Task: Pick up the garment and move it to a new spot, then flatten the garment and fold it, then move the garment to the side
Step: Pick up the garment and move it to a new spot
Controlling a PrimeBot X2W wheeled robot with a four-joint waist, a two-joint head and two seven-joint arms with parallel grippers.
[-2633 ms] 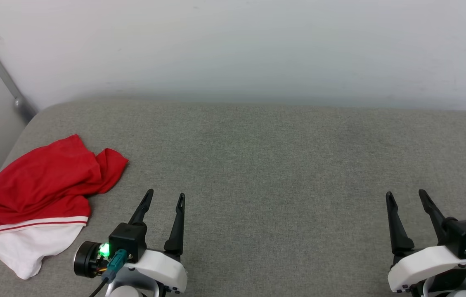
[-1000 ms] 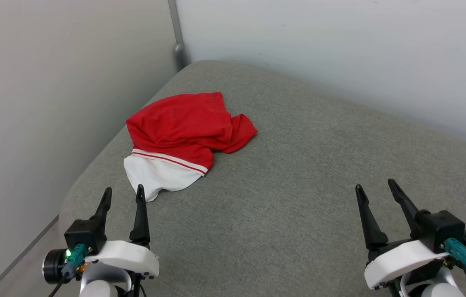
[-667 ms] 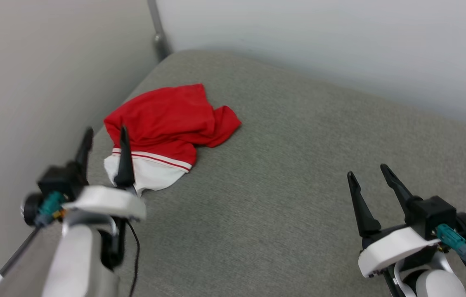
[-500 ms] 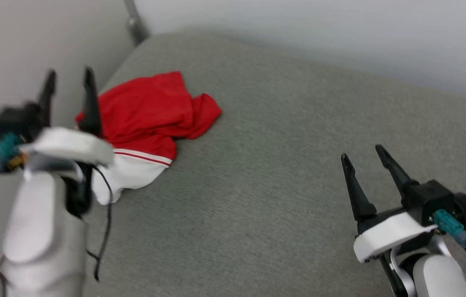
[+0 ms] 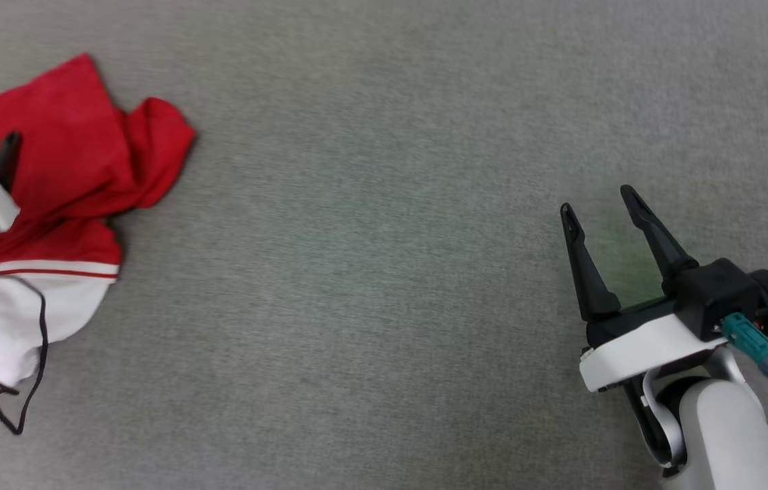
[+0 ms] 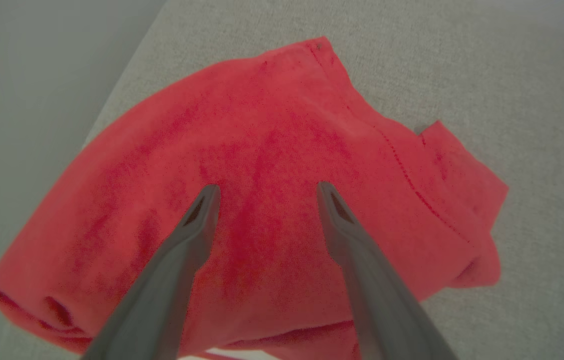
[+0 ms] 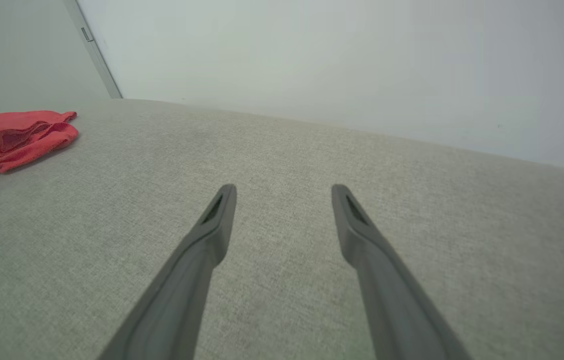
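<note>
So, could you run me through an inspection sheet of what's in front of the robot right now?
Surface: grey fabric cushion, flat and woven.
Job's things: red jersey T-shirt, crumpled in a heap at the robot's left, its white sleeve with striped trim nearest the robot.
Clutter: nothing seen.
Grippers: left gripper open, poised over the red cloth, contact cannot be told; right gripper open, holding nothing, over the cushion.
Cables: black cable from the left arm loops across the white sleeve; teal-plugged lead at the right wrist.
Surroundings: pale wall behind the cushion, with a metal corner strip.
</note>
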